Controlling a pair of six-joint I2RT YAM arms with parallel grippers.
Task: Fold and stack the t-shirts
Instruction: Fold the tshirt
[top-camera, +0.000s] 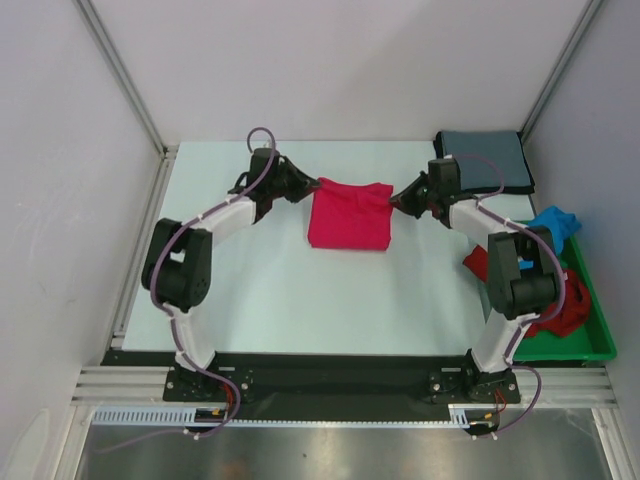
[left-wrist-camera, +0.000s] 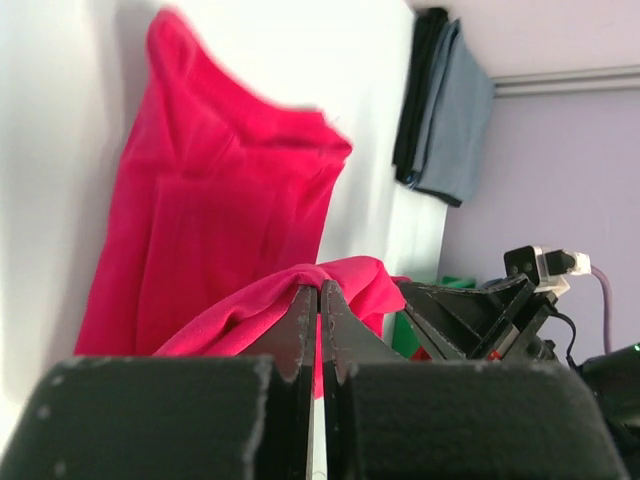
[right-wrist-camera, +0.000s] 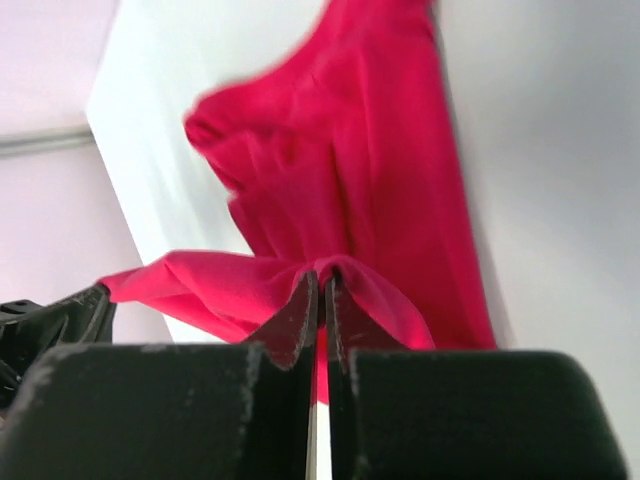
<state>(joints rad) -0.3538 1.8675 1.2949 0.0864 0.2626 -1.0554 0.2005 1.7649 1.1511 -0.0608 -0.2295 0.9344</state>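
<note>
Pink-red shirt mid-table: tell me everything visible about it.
The pink-red shirt is plain soft cloth, folded into a rough rectangle, lying creased near the middle of the pale table. The left gripper is shut on its far left corner, the right gripper on its far right corner, each bunching the cloth. Nothing else touches it.

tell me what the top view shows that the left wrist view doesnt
Only the top view: the blue shirt and the arm bases. Only the left wrist view: the left claw close up, jaws shut on a fold of the pink shirt. Both: the pink shirt, the folded grey shirt and the right claw.
</note>
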